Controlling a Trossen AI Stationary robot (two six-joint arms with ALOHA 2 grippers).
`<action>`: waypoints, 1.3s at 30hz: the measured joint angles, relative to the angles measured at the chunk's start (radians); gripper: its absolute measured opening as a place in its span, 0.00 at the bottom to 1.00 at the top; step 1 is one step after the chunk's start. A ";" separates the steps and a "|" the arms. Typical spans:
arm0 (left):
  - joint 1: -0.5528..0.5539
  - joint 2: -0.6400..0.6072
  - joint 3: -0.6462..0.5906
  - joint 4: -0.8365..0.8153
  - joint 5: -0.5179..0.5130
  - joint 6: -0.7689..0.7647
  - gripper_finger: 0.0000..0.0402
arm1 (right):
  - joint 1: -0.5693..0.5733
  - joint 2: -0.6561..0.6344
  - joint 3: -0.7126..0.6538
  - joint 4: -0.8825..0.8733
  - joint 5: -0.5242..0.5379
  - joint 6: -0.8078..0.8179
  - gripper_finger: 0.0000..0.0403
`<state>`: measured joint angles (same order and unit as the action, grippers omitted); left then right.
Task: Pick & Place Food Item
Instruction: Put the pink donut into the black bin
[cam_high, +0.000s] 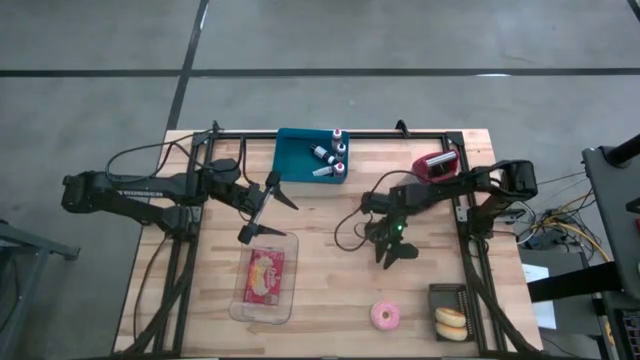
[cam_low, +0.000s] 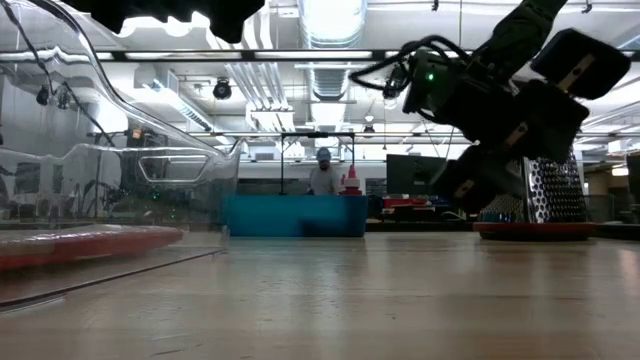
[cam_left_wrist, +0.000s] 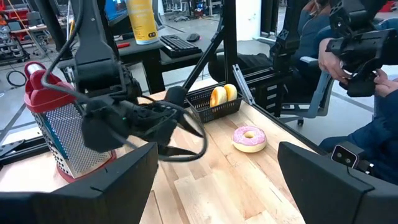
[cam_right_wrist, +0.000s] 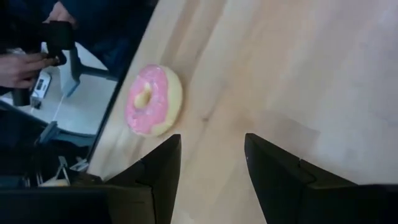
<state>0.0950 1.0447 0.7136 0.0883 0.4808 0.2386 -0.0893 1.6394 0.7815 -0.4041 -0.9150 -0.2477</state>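
Doughnut (cam_right_wrist: 153, 101) lies free — right claw (cam_high: 398, 250) open, above the table (cam_high: 330, 280).

**Wooden table and what rests on it**

The light wooden table (cam_high: 330, 270) carries a blue tray (cam_high: 292, 158) at its far edge, a red-topped grater (cam_high: 436, 166), a clear container (cam_high: 265, 278), a pink donut (cam_high: 386, 316) near the front, and a black basket (cam_high: 450, 300) beside it.

Pink-iced donut (cam_high: 385, 316) flat on table (cam_high: 330, 290)
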 joint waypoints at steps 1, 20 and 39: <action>0.000 0.000 0.000 0.000 0.000 0.000 0.85 | 0.014 0.000 -0.001 0.012 0.000 0.015 0.43; 0.000 0.000 0.000 0.000 0.000 0.000 0.85 | 0.107 0.000 -0.002 0.121 0.122 0.038 0.43; 0.000 0.000 0.000 0.000 0.000 0.000 0.85 | 0.179 -0.003 -0.002 0.263 0.262 0.051 0.43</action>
<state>0.0951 1.0447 0.7136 0.0887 0.4812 0.2386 0.0899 1.6360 0.7795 -0.1409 -0.6525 -0.1970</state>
